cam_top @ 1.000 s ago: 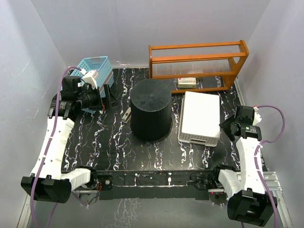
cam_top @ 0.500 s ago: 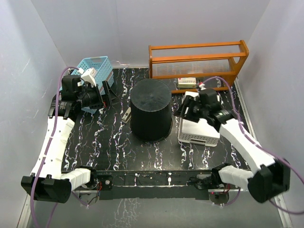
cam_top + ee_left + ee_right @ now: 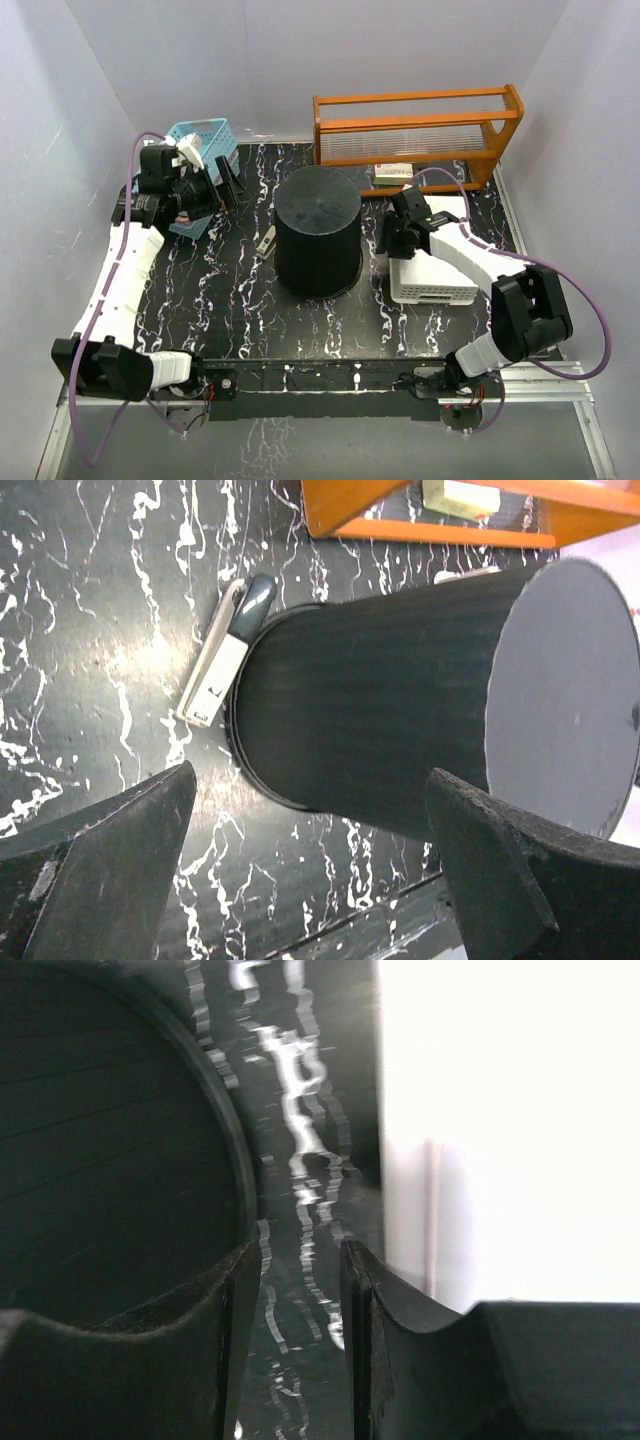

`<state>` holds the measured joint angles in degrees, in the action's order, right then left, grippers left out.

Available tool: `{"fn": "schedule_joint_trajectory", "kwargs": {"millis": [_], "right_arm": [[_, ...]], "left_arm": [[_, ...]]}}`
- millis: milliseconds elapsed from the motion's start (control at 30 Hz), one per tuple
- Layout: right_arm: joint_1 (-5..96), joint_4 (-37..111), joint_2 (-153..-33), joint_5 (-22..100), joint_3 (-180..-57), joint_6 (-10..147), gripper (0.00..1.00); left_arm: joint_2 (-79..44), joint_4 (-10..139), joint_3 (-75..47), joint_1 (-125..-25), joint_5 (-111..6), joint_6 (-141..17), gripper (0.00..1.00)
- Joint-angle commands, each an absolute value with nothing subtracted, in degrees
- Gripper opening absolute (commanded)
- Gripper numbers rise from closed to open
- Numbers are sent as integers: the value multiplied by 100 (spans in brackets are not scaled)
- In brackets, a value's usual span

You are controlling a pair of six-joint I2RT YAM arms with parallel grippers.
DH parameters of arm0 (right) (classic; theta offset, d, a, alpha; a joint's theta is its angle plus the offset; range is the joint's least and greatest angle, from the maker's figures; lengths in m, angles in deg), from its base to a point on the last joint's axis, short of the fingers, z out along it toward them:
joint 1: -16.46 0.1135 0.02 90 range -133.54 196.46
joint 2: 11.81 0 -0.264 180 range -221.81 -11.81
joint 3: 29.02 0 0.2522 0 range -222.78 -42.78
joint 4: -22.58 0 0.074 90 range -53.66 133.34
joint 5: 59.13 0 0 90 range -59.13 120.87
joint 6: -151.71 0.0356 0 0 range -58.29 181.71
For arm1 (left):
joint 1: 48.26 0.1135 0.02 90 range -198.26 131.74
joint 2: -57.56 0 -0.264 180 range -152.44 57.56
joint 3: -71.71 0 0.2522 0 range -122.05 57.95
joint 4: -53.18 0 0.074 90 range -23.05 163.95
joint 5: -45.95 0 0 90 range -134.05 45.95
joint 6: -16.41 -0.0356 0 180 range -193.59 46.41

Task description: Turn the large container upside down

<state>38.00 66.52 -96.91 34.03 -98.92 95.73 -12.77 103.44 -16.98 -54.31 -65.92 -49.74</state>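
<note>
Two grippers, both empty. Bucket (image 3: pixel 318 235) stands mid-table (image 3: pixel 240 310), rim down, flat base up. Right gripper (image 3: pixel 388 240) sits low just beside its right wall, between bucket and white basket (image 3: pixel 435 285). Its jaws are narrow with nothing in the gap; whether it touches the rim, cannot tell. Judged step: pushing the white basket right, away from the bucket, to make room. To tip the bucket over afterwards, widen first, work one finger onto the lip, and tilt away from the basket; the smooth tapered wall likely slips. Clip (image 3: pixel 266 243) lies at the left rim and may get swept. Left gripper (image 3: pixel 225 185), farther back, is spread wide facing the bucket and could brace that side.
</note>
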Motion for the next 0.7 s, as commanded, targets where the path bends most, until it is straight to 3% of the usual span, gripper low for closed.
{"fn": "schedule_joint_trajectory", "kwargs": {"millis": [0,200,533,667], "right_arm": [[3565,7064,-9243,1839,-10043,9476,38],[3147,7262,-8206,1969,-9777,9523,41],[3142,8276,-6493,1652,-10709,9557,52],[3144,8321,-6009,1810,-11352,9604,53]], "left_arm": [[-1696,10256,-2244,-5594,-6502,-5021,98],[-2318,9830,-2404,-6693,-6050,-4881,97],[-2862,8575,-1946,-8391,-6137,-3798,98],[-3379,8456,-2282,-8983,-5934,-3786,98]]}}
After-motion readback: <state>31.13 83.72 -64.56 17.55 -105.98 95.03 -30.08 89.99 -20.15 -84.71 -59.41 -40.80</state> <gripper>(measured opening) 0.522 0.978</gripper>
